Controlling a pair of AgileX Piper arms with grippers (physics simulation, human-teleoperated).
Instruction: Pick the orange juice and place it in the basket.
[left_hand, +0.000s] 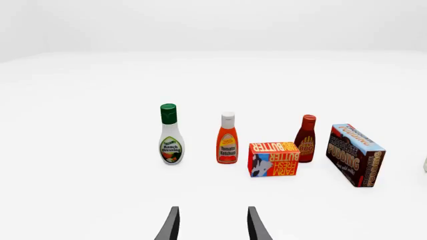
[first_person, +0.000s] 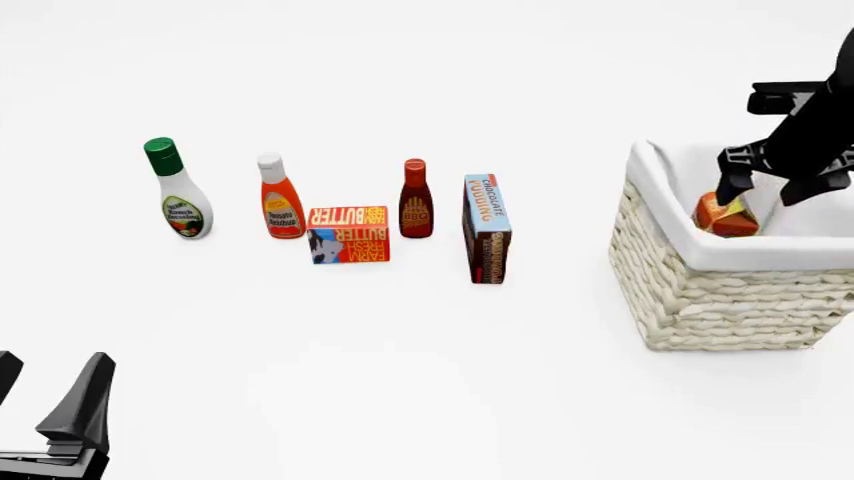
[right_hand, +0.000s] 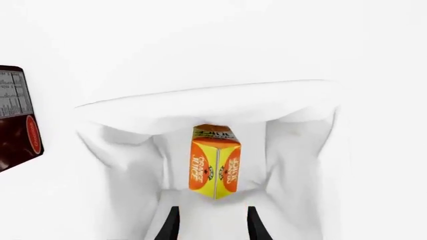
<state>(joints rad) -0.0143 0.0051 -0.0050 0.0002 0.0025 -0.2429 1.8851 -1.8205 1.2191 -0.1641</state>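
Note:
The orange juice (right_hand: 215, 165) carton sits inside the basket (first_person: 707, 290), tilted against the white cloth lining, with only its orange and yellow top (first_person: 725, 215) showing in the front view. Just above it, over the basket's opening, my right gripper (first_person: 770, 193) hangs open. In the right wrist view its fingertips (right_hand: 170, 225) stand apart short of the carton and nothing is between them. At the table's near left corner my left gripper (first_person: 47, 385) is open and empty, its fingers (left_hand: 172, 225) pointing towards the row of groceries.
Left of the basket stand a ranch dressing bottle (first_person: 176, 190), a ketchup bottle (first_person: 279, 198), a butter box (first_person: 350, 235), a BBQ sauce bottle (first_person: 415, 200) and a chocolate pudding box (first_person: 487, 230).

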